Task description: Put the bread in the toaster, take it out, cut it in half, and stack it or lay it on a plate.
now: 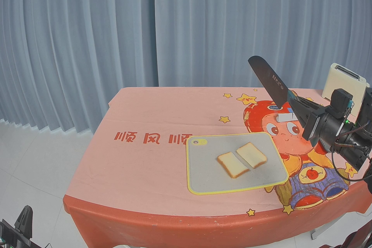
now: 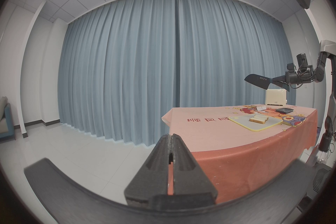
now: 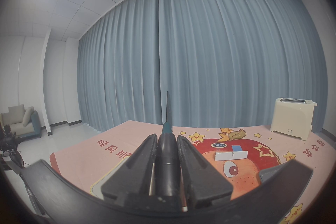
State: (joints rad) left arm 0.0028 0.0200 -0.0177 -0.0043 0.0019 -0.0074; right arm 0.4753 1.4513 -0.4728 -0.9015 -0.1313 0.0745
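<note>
The right gripper has its jaws clamped on the dark handle of a kitchen knife. The black blade rises out of the gripper, slanting up and toward the robot's left, in the air over the far right part of the table. The left gripper has its jaws pressed together with only a thin slit between them. It hangs low beyond the table's near left corner, well apart from everything on it.

Just below the knife hand, a small white block with a blue piece on it lies on the cloth. A cream toaster stands upright at the far right corner, behind the right arm. A dark shallow tray sits near the table's right side. Pleated grey-blue curtains hang behind the table.

The tablecloth is pink fabric printed with a cartoon figure, stars and red characters. The cutting board is a flat grey rectangle with rounded corners and a yellow rim.

The bread lies on that board as two rectangular toasted halves with brown crusts. They lie side by side with a narrow gap between them. They are lower than the right gripper and toward the robot's left of it, clear of the blade.
</note>
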